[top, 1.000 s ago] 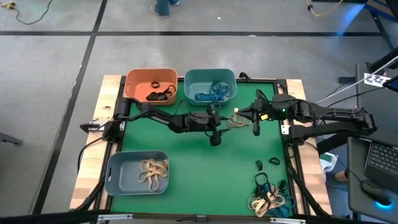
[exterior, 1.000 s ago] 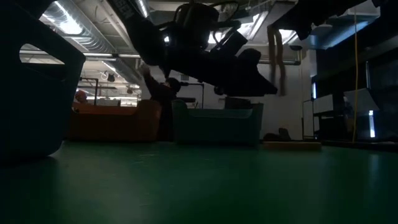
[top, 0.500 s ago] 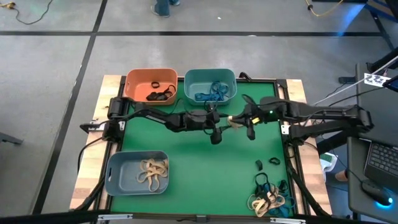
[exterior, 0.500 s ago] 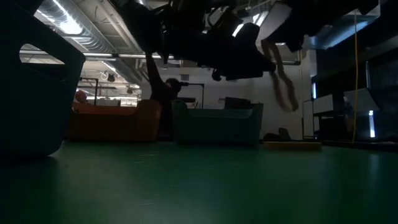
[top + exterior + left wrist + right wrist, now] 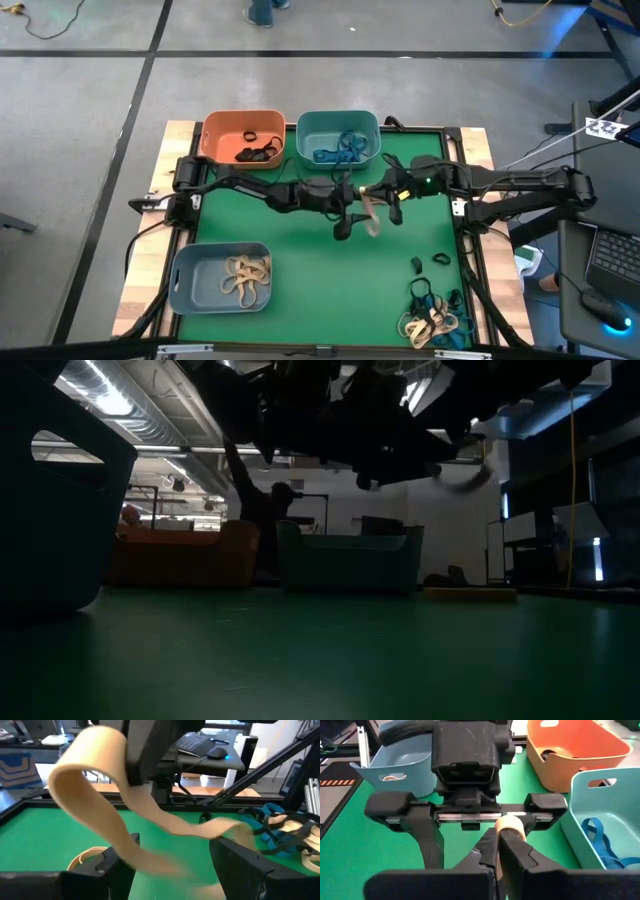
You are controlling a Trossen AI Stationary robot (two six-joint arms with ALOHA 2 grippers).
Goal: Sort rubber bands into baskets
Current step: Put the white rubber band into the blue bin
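Floppy flat tan rubber band (image 5: 125,827) dangles mid-table over the green mat (image 5: 300,250), pinched in the right gripper (image 5: 385,205). Left gripper (image 5: 345,222) faces it, fingers spread wide either side of the band, both arms stretched inward.

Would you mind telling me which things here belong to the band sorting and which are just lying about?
Part of the job:
- tan rubber band held by the right gripper
- left gripper, open
- orange basket
- teal basket
- grey-blue basket
- unsorted bands

Just lying about:
- laptop
- black cables
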